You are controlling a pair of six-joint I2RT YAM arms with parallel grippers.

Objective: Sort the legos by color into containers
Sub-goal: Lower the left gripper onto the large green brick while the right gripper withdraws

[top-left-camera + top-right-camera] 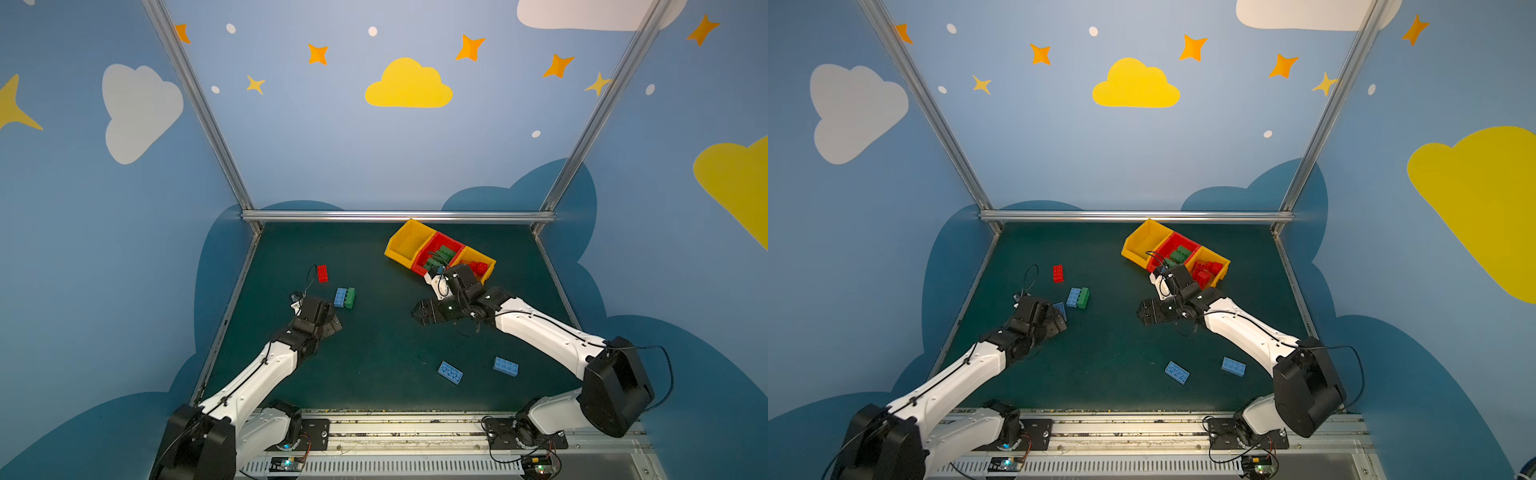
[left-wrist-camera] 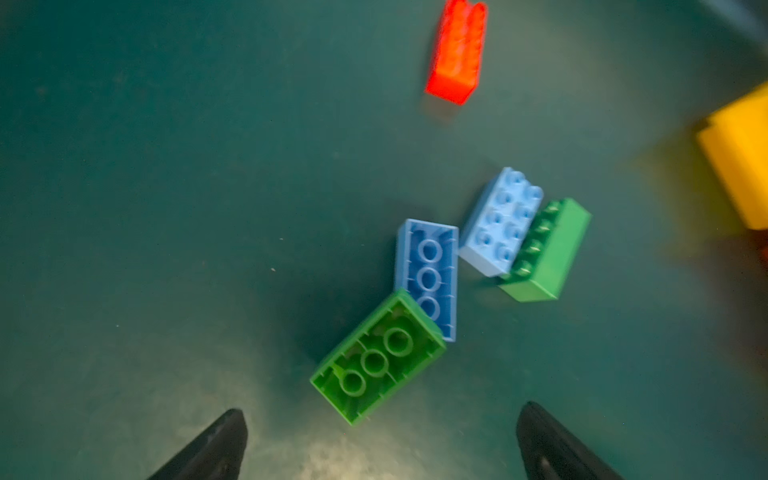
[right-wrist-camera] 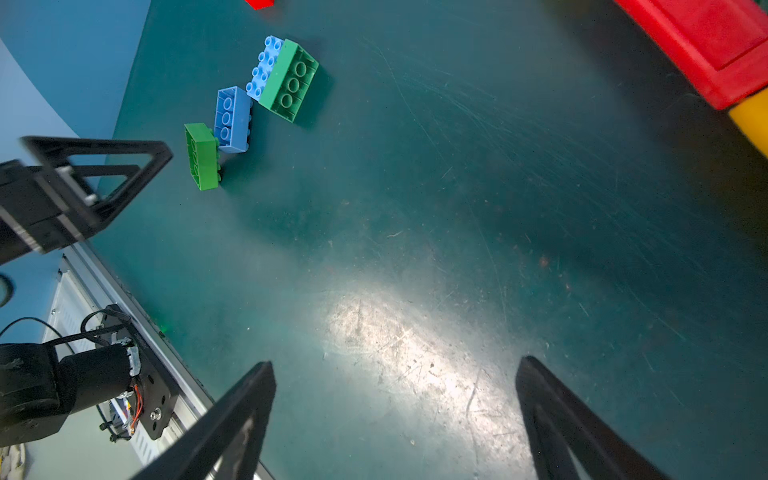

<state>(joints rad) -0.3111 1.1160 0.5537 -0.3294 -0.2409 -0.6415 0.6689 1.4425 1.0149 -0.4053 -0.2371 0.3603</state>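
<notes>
the dark green table (image 1: 374,340) carries the containers (image 1: 400,254) at the back right. both top views show green legos (image 1: 441,257) in the red bin (image 1: 451,239), red legos (image 1: 478,266) in the yellow bin (image 1: 492,262) beside it, plus a blue brick (image 1: 450,372) and a second blue brick (image 1: 506,366) near the front. the wrist views show an upturned green brick (image 2: 378,361), hidden from above, touching an upturned blue brick (image 2: 430,278). left jaws stand wide apart, empty, that green brick just ahead of them. right jaws gape wide above the table, holding nothing.
</notes>
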